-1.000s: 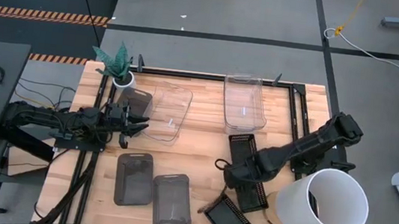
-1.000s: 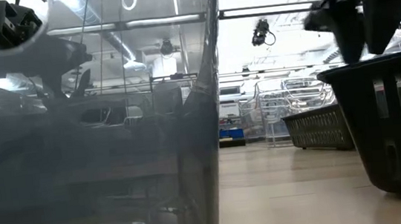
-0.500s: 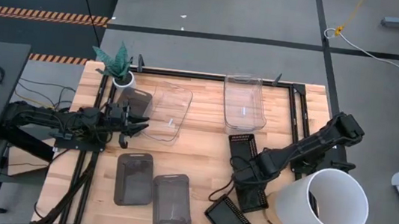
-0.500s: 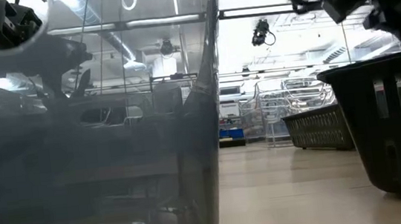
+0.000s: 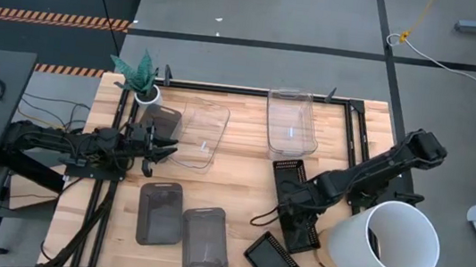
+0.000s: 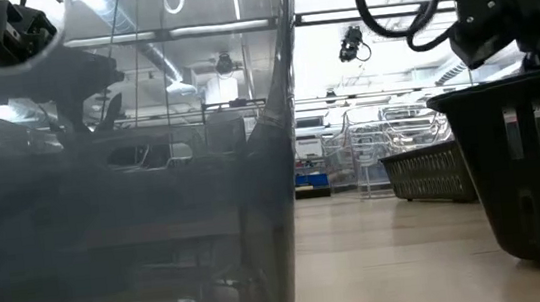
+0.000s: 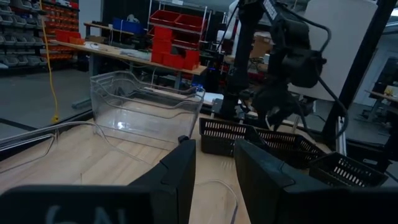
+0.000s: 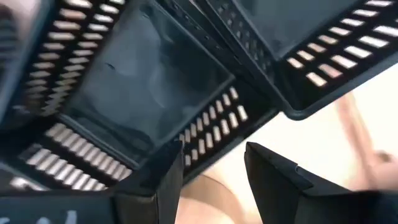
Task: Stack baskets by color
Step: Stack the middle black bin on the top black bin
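Three black mesh baskets lie on the table's right half: one (image 5: 290,177), one (image 5: 302,232) beside it, and one (image 5: 271,261) at the near edge. My right gripper (image 5: 295,205) (image 8: 214,163) hangs open, pointing down, just above the first two where they meet, its fingers over a mesh wall (image 8: 211,121). Two smoky grey baskets (image 5: 160,212) (image 5: 205,239) sit near the front. Two clear baskets (image 5: 200,134) (image 5: 292,122) stand farther back. My left gripper (image 5: 167,151) (image 7: 214,163) is level and open, next to the left clear basket's corner.
A large white bucket (image 5: 385,238) stands upright at the right near corner, close beside my right arm. A small potted plant (image 5: 142,82) stands at the far left. Bare wood shows in the table's middle (image 5: 232,182).
My right gripper has moved toward the table's right edge, sunk a little and rolled about its own axis, staying open above the black baskets. The baskets have kept their places.
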